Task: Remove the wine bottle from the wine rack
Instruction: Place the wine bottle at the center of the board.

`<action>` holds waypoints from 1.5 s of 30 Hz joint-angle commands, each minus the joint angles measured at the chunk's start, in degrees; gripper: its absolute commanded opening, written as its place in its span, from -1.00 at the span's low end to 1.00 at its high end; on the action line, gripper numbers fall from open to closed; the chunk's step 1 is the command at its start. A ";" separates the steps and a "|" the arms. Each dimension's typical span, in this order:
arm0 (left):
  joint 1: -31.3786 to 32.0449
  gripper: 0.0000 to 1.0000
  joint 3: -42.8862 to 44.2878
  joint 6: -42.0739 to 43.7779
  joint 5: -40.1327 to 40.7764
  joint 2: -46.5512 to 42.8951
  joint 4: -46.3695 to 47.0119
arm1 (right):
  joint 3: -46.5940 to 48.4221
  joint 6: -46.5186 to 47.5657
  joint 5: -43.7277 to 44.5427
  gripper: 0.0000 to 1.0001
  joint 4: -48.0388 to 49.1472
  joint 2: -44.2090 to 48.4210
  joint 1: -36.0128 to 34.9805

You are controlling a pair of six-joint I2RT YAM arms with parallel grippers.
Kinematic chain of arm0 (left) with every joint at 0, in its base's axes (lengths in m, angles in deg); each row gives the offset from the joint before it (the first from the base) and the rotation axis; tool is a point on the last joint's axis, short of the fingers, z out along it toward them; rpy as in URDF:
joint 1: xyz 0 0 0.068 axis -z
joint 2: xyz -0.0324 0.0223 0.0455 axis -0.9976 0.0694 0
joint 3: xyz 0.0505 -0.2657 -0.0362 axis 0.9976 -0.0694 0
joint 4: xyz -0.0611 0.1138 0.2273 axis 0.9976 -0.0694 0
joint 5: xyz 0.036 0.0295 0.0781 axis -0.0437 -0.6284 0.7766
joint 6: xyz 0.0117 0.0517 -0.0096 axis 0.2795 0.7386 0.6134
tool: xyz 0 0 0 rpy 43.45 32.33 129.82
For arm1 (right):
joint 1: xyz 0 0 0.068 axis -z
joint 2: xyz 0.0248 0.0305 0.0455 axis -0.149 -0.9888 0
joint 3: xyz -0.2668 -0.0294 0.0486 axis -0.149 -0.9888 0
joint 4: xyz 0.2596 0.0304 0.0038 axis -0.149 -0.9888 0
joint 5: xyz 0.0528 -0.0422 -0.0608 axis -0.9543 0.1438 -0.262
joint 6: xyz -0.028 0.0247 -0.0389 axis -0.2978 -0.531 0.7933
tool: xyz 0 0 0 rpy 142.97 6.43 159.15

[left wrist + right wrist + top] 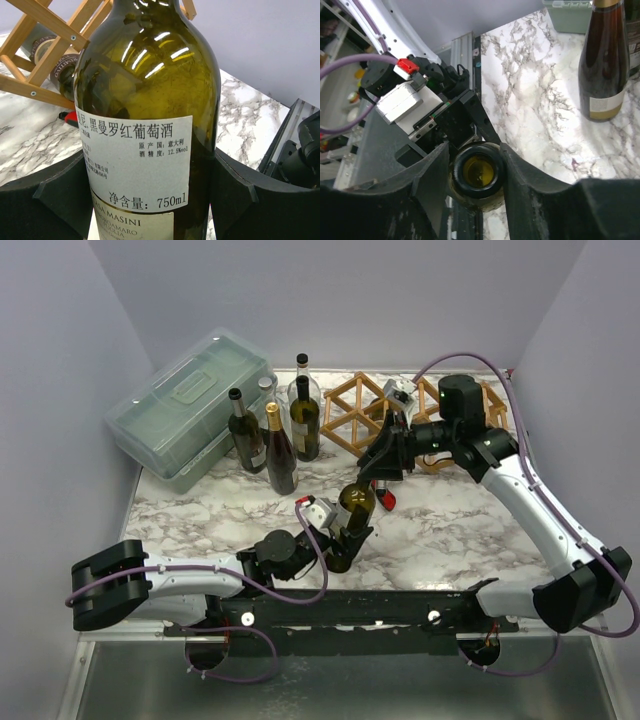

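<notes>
**Bottle off the rack, held at both ends**

We note the wine bottle (352, 512) tilted near the front of the white marble surface (450, 530), apart from the wine rack (350, 416) at the back. The left gripper (343, 538) grasps its body and the right gripper (476, 172) clenches its neck (mouth towards the wrist camera). Pale lilac walls (330, 300) on three sides.

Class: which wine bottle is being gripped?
The tilted green wine bottle: left gripper on its body, right gripper at its neck. The bottles by the plastic box stand free.
</notes>
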 commanded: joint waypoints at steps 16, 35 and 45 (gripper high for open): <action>-3.01 0.59 -2.90 -7.24 -7.10 -2.44 9.15 | 6.88 12.55 7.56 -1.00 -3.32 -3.17 -3.87; -12.39 0.97 -7.85 -11.51 -14.77 -26.91 -20.49 | 10.33 16.41 14.98 -1.00 1.69 -9.96 -7.63; -14.50 0.97 -6.07 -12.02 -8.61 -42.59 -42.72 | 14.98 15.48 24.33 -1.00 6.53 -15.20 -10.40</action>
